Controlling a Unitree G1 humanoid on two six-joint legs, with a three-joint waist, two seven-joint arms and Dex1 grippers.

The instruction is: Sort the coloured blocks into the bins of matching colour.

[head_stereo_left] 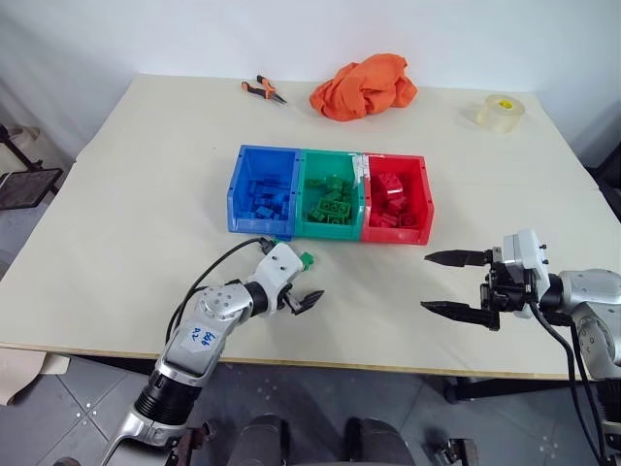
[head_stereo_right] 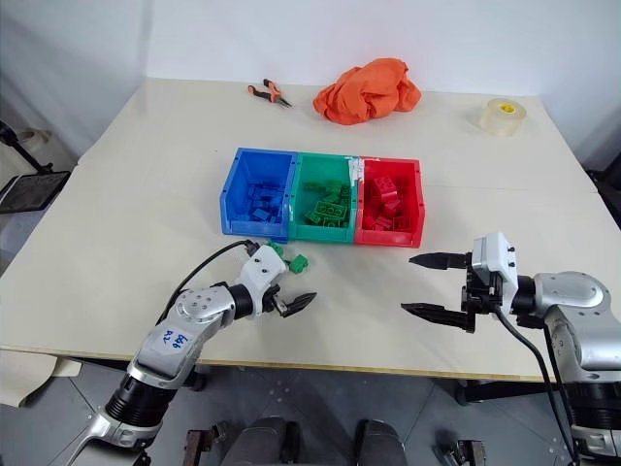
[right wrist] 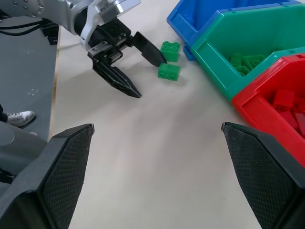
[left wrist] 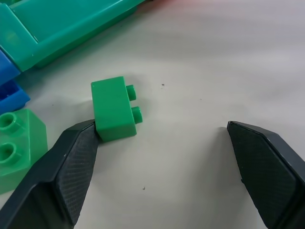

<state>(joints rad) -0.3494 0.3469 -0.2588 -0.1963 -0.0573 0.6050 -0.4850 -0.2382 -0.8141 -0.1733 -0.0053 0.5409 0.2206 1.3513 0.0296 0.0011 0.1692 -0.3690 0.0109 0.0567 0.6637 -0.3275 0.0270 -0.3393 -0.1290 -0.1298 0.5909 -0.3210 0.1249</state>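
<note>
On a pale counter [head_stereo_left: 136, 194], the left gripper [right wrist: 136, 64] hangs with fingers spread wide over two loose green blocks in front of the joined bins. One finger [left wrist: 71, 157] touches the nearer green block [left wrist: 113, 109], which lies on its side; the second green block [left wrist: 19, 148] sits just beside it, studs up. The blue bin [head_stereo_left: 262, 189], green bin [head_stereo_left: 328, 194] and red bin [head_stereo_left: 396, 199] each hold bricks of their own colour. The right gripper [head_stereo_left: 456, 283] is released and empty, well apart to the right.
</note>
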